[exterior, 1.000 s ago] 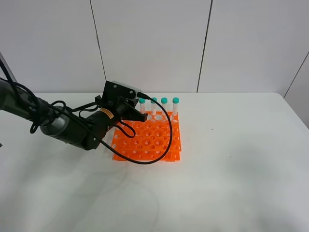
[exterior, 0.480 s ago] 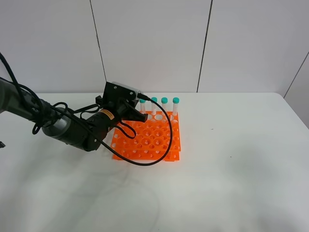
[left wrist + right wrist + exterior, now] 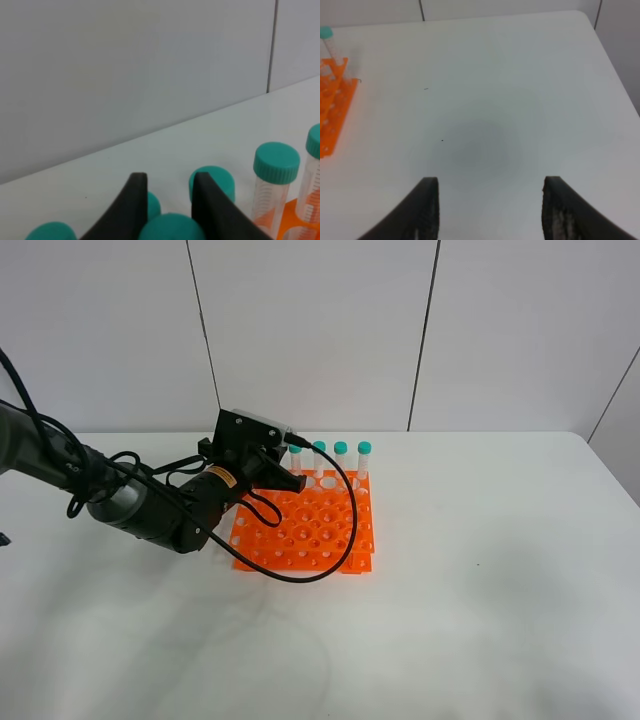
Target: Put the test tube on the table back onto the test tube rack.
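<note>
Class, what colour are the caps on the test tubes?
Teal caps, shown best in the left wrist view.

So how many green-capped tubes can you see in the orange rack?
4 in the overhead view, along the rack's back row. The left arm may hide more.

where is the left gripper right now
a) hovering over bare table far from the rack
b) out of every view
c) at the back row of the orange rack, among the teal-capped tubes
c: the left gripper sits among teal caps, one test tube between its fingers, at the back row of the test tube rack.
</note>
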Robot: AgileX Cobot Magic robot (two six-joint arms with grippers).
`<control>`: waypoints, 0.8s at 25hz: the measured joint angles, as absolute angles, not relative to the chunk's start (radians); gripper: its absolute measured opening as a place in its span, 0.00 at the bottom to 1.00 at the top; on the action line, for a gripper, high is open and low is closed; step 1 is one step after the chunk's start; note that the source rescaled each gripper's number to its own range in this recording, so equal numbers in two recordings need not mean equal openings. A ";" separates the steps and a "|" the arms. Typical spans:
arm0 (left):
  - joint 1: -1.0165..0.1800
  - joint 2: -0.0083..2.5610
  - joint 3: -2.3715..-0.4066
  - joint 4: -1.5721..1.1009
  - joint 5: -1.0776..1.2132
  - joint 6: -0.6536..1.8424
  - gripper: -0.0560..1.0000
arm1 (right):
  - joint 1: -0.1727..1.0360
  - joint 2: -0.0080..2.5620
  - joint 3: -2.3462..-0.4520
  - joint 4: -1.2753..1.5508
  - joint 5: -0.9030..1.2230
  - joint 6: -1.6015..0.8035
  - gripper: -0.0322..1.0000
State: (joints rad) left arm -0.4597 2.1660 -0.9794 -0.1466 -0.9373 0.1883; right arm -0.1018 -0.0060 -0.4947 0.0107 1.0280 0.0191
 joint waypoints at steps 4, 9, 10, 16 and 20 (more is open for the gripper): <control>-0.460 2.166 -0.979 -0.147 -0.937 0.188 0.08 | -0.102 -0.006 -0.495 0.011 1.028 0.019 0.76; -0.463 2.166 -0.979 -0.140 -0.936 0.188 0.21 | -0.102 -0.006 -0.495 0.011 1.028 0.019 0.76; -0.463 2.166 -0.979 -0.140 -0.936 0.188 0.22 | -0.102 -0.006 -0.495 0.011 1.028 0.019 0.76; -0.463 2.166 -0.979 -0.139 -0.935 0.188 0.24 | -0.102 -0.006 -0.495 0.011 1.028 0.019 0.76; -0.463 2.166 -0.979 -0.139 -0.935 0.188 0.24 | -0.102 -0.006 -0.495 0.011 1.028 0.019 0.76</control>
